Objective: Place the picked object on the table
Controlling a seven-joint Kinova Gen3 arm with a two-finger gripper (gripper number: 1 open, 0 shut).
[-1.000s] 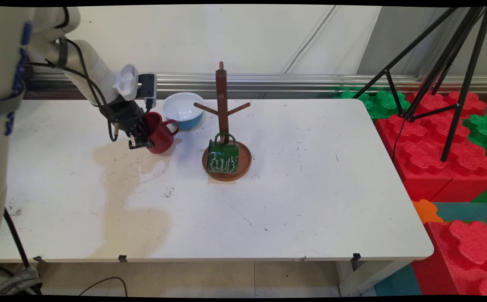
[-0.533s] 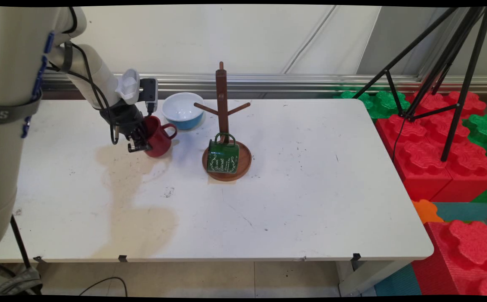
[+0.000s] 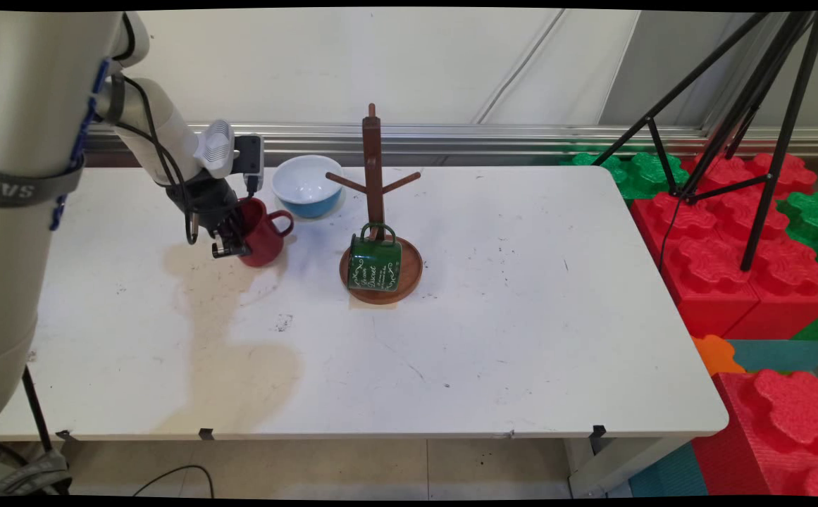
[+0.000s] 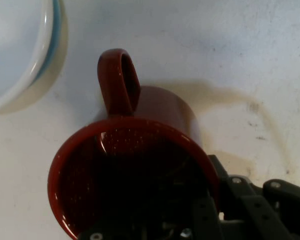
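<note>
Jaws of the gripper (image 3: 234, 244) clamp the red mug's (image 3: 262, 239) rim, one finger inside, mug tilted low over the worktop (image 3: 521, 317), blue bowl (image 3: 308, 184) at 1 o'clock, green mug (image 3: 375, 264) on the rack base (image 3: 412, 271).

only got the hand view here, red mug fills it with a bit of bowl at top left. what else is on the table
Observer: In the main view a wooden mug tree stands right of the bowl.
Operator: anything on it
Observer: Its pegs are bare. A green mug sits on its round base, handle uppermost.
Operator: is my mug off the table
Observer: The red mug tilts in the pincer, its bottom low by the table. I cannot tell if it touches.
</note>
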